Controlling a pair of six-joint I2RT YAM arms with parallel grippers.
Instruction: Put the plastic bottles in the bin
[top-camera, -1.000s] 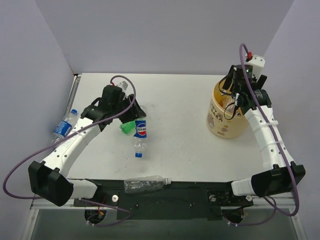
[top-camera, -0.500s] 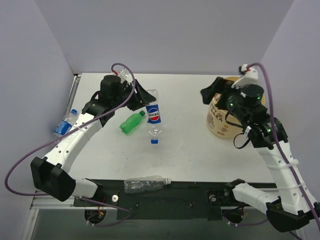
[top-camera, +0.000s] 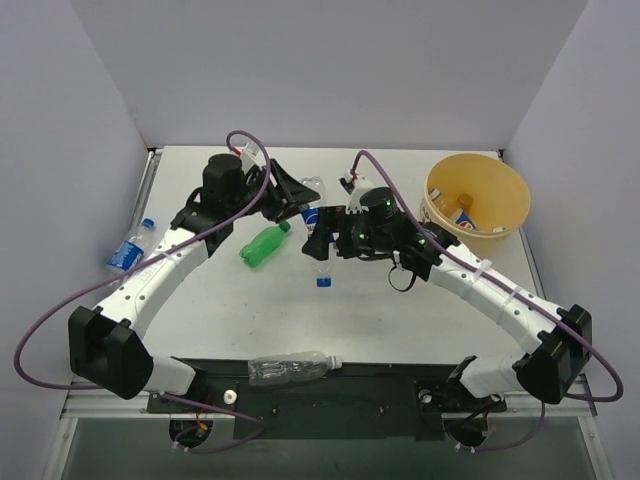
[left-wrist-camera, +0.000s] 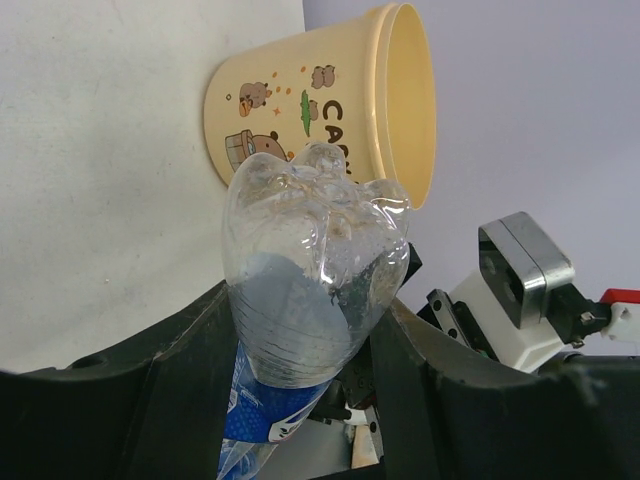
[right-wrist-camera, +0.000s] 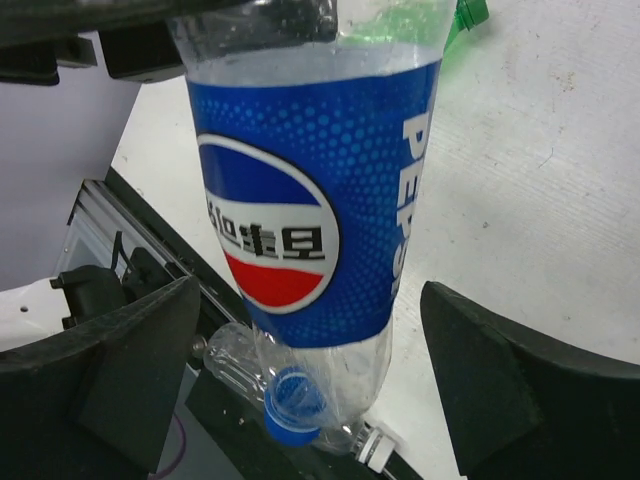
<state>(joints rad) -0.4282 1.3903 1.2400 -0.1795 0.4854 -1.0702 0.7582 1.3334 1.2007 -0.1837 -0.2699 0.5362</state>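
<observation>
So the left tool has the Pepsi bottle pinched by its clear bottom end. The bottle hangs upside down, blue cap pointing at the counter, roughly mid-counter and off the surface.

From the left wrist cam you can see the crinkly base poking up between the two black fingers, so that grip is solid.

The right tool is right there at the same bottle, down around the label. Its jaws are spread wide, one finger on each side of the label, with a visible gap on both sides. It isn't touching as far as I can tell.

The bin sits at the far right of the counter, well apart from both tools. It has a couple of things in it already, including something with blue bits, but it's too small to say exactly what.

Other bottles lying around:
- The green one is on its side just left of the hanging bottle, under the left arm.
- The clear one lies on its side along the near edge, by the black rail.
- A clear one with a blue label is way off at the left edge by the wall.
</observation>
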